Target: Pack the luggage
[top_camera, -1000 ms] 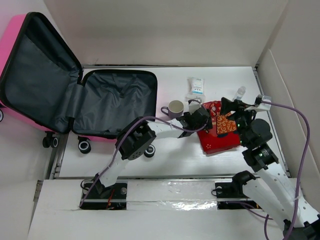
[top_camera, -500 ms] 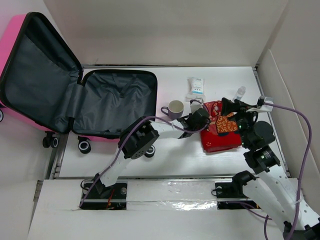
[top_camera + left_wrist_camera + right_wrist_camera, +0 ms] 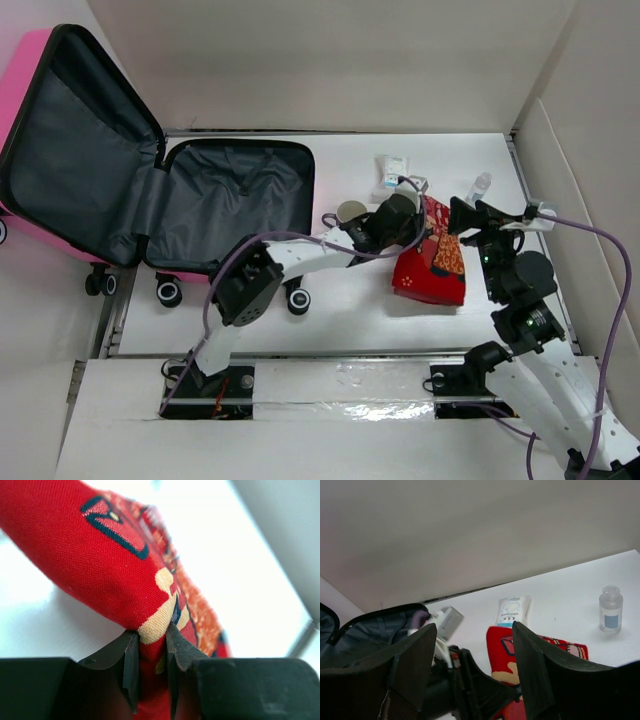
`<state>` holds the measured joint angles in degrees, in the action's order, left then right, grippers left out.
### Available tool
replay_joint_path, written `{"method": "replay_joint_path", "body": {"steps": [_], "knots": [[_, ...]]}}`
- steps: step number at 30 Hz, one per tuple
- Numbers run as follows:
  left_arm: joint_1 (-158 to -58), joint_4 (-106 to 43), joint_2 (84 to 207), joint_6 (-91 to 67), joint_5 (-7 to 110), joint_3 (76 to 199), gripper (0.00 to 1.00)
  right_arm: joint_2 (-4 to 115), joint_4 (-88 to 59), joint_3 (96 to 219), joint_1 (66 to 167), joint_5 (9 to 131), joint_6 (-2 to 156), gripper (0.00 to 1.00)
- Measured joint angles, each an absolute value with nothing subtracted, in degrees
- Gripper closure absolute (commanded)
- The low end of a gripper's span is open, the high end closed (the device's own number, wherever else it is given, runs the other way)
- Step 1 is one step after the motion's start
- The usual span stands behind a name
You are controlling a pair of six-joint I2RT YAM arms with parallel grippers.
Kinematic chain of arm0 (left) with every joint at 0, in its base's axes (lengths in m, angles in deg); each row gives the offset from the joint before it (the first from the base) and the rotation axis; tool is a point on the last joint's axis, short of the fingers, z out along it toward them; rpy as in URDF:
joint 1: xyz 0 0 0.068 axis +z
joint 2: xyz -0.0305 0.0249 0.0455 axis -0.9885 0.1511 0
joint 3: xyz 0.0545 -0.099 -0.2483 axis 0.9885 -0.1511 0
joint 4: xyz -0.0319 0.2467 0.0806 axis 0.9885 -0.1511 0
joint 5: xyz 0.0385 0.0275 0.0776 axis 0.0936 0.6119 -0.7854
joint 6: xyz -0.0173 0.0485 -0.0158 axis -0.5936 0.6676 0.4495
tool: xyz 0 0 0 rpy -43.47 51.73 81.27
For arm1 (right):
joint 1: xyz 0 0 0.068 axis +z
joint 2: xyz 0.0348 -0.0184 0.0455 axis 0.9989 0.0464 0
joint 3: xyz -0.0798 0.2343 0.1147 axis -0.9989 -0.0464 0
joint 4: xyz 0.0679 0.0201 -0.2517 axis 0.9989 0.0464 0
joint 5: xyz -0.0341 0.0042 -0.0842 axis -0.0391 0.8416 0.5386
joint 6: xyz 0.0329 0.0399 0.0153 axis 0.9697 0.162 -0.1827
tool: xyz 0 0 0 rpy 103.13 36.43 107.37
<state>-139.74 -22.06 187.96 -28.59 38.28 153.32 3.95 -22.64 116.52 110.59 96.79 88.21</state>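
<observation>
Luggage (image 3: 230, 205): lies open at 9 to 10 o'clock on the table (image 3: 350, 320). The lower half is flat with its grey lining bare, and the lid stands tilted back toward 10 o'clock.
Left gripper (image 3: 151, 635): clenched on a fold at the edge of the red cloth (image 3: 100, 555), at 3 o'clock from the case.
Right gripper (image 3: 474, 630): released, jaws wide, nothing between them, just beside the cloth at its 2 o'clock.
How the luggage will handle: the hard shell looks stiff and smooth, probably light while unfilled. The wheels at its 6 o'clock edge may let it roll if nudged. The lid rim seems the best place to grip for closing.
How the cloth will handle: soft and limp, so it likely sags and drags from a one-edge pinch.
Left wrist view only: fabric bunched between the two pads, which confirms the grip.
Right wrist view only: the label on the bottle (image 3: 610, 609).
Overhead view only: the whole case, and the mug (image 3: 350, 212) partly under the left arm, between case and cloth.
</observation>
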Motion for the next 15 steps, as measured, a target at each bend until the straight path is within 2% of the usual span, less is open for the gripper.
{"method": "replay_joint_path", "body": {"steps": [9, 15], "knots": [[-137.6, -36.9, 176.2, -13.8, 44.9, 166.3, 1.00, 3.5, -22.7, 116.5, 110.6, 97.7, 88.2, 0.32], [-126.5, -43.0, 169.7, -10.4, 50.0, 171.1, 1.00, 3.4, -22.7, 116.5, 110.6, 98.1, 88.2, 0.32]]}}
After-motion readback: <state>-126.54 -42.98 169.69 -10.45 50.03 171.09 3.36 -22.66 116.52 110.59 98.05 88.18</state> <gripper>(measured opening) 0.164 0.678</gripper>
